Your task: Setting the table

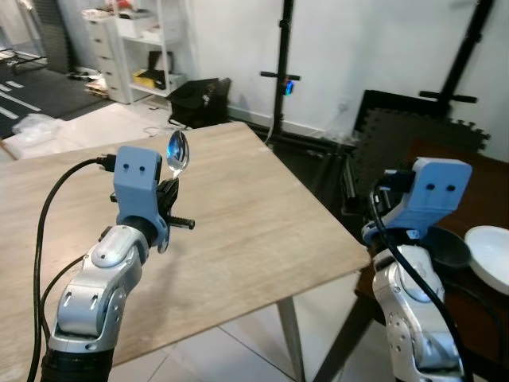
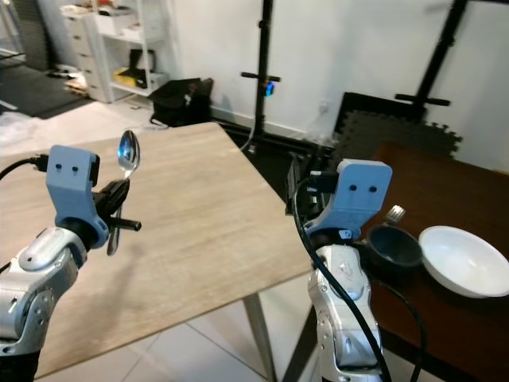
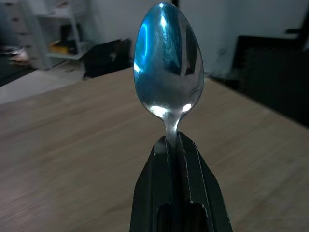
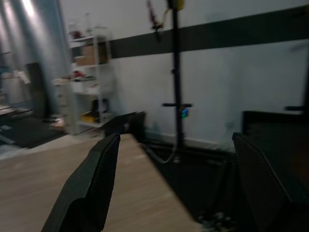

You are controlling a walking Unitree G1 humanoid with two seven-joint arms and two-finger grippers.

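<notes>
One spoon [image 3: 168,77] pinched upright in left gripper [image 3: 176,145] above table [image 1: 238,215]; right gripper [image 4: 178,183] spread wide, idle; best lowered level, then released flat

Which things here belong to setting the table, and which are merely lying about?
Job: spoon clamped in left gripper; light wooden table; white bowl; dark bowl; open right gripper.

Lying about: black bag; white shelves; black stand.
</notes>
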